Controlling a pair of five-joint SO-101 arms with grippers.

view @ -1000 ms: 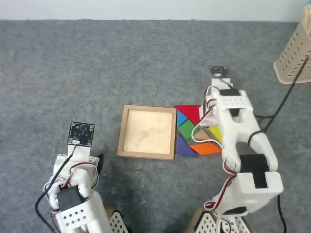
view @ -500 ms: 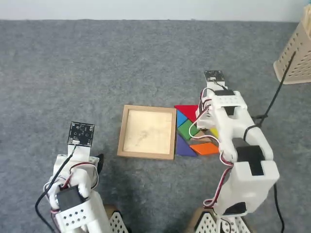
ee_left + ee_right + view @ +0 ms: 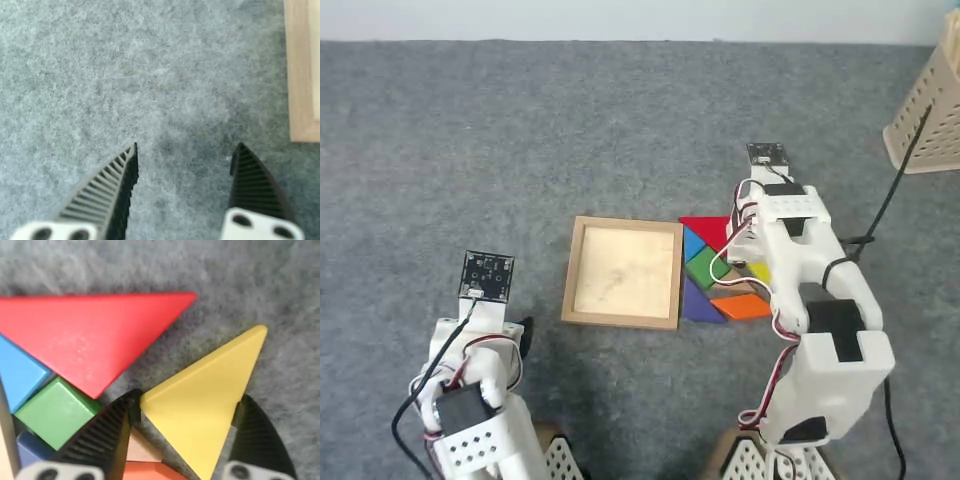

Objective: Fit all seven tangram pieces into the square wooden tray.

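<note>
The square wooden tray [image 3: 625, 272] lies with nothing in it. Right of it the tangram pieces lie packed together: red triangle [image 3: 712, 232], blue piece [image 3: 692, 243], green square [image 3: 704, 266], purple triangle [image 3: 698, 300], orange piece [image 3: 744, 306]. My right arm [image 3: 790, 240] hangs over them. My right gripper [image 3: 187, 407] is open, low over the yellow triangle [image 3: 205, 400], one finger at each side of it. Beside it are the red triangle [image 3: 90, 335], the green square [image 3: 55, 417] and a plain wood piece [image 3: 140, 450]. My left gripper [image 3: 185, 155] is open above bare carpet.
Grey carpet covers the table. A corner of the tray's rim [image 3: 300, 75] lies just off my left gripper. A slatted beige basket [image 3: 930, 110] stands at the far right edge, with a black cable running past it.
My right arm has swung slightly left and settled lower over the pieces. The pieces, the tray and the left arm have not moved.
</note>
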